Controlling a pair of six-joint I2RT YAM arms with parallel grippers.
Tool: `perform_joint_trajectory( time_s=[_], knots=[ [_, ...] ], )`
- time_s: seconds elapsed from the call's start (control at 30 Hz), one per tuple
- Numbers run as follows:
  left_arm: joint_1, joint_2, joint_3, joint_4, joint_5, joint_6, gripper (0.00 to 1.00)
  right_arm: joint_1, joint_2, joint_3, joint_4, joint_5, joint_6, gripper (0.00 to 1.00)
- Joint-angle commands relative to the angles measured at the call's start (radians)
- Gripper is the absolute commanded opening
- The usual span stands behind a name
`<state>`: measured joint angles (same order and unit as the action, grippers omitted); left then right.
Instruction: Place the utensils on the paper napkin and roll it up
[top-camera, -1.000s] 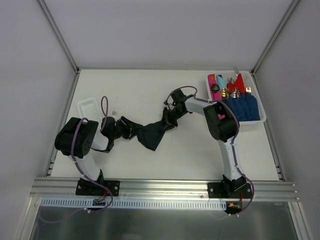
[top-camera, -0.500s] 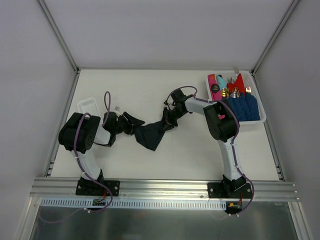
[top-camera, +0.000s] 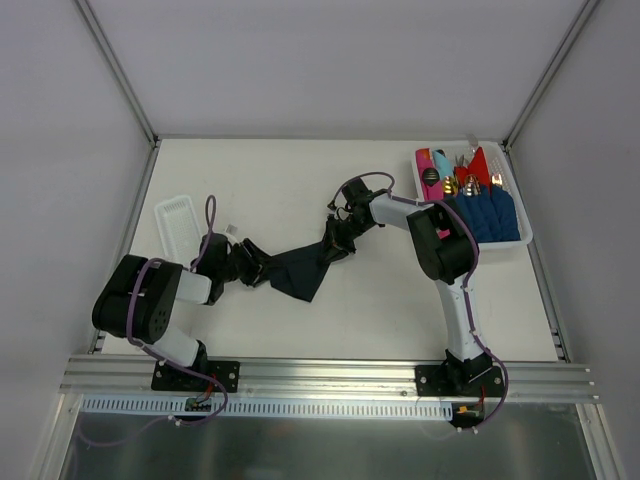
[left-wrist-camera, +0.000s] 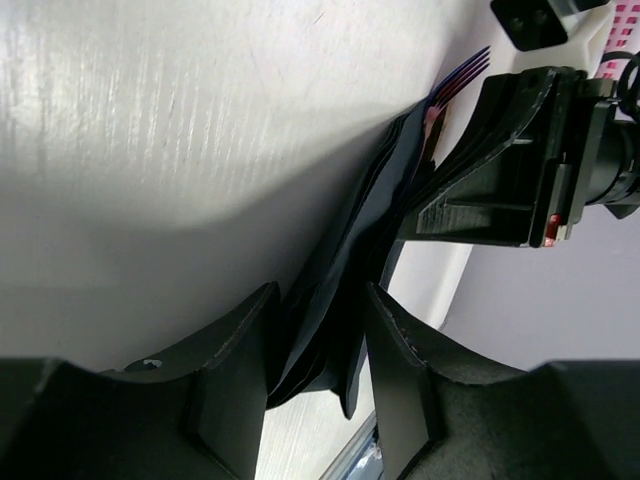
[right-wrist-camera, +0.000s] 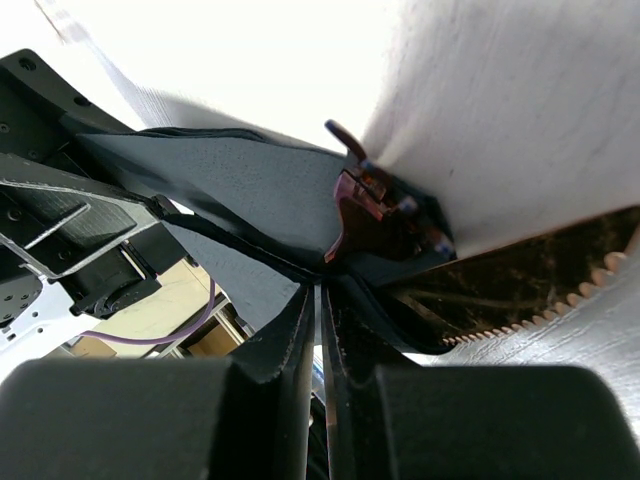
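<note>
Top external: fixed high above and behind the arm bases, looked down and forward over the whole table, left arm and right arm both small in frame. Left wrist: sat right behind the left gripper, looked out along its fingers, very close, frame rolled sideways, toward the right arm. Right wrist: same closeness behind the right gripper, faced back at the left arm. All three shared the paper napkin spanning the two grippers

The thin near-black paper napkin looks matt and creased. The left pincer and right pincer are dull black plastic. The white tabletop is smooth.
</note>
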<state>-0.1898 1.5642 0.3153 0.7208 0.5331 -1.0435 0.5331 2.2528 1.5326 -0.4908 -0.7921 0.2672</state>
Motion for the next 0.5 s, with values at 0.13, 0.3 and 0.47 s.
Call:
perform_joint_trajectory(
  time_s=[0.13,0.3,0.47],
  knots=[
    [0.000,-0.056,-0.024,-0.187,-0.045,0.076,0.34,0.005,0.036,-0.002,-0.045,0.125,-0.049,0.09],
    [0.000,-0.122,0.001,-0.262,-0.080,0.094,0.26,0.005,0.037,0.000,-0.048,0.128,-0.051,0.09],
    [0.000,-0.173,0.048,-0.327,-0.113,0.122,0.17,0.007,0.037,0.000,-0.051,0.131,-0.056,0.09]
  ],
)
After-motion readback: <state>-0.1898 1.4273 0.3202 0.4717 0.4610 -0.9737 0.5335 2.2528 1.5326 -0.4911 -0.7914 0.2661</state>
